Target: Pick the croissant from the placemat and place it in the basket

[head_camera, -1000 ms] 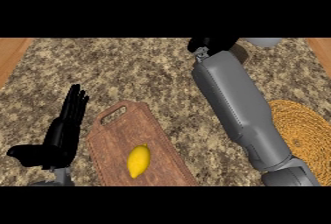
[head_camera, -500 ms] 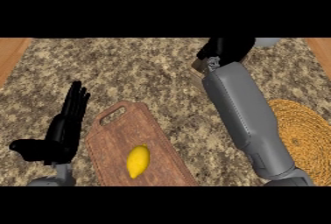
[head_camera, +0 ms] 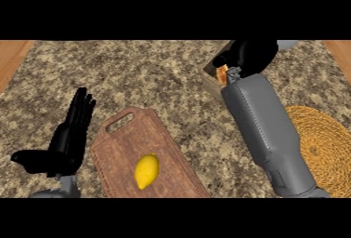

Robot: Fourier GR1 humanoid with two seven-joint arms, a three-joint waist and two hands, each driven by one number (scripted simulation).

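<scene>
— What is on the far left?

— The left hand (head_camera: 65, 144), low over the speckled counter (head_camera: 158, 69), fingers straight and pointing up, thumb out to the side, holding nothing.

— And next to it?

— A wooden cutting board (head_camera: 126, 139) just beside that hand, handle end away from the robot. A lemon (head_camera: 147, 171) lies on its near half.

— Where is the croissant?

— Further right and far up the counter. A small orange piece of the croissant (head_camera: 222, 74) shows at the lower left of the right hand (head_camera: 250, 53), which has let go of it. The croissant lies in a brown box-like basket (head_camera: 211, 69), mostly hidden by the hand.

— And the far right?

— The grey right forearm (head_camera: 264, 130) runs down from that hand, its lower part crossing the edge of a round woven placemat (head_camera: 322, 139), well apart from the croissant.
</scene>
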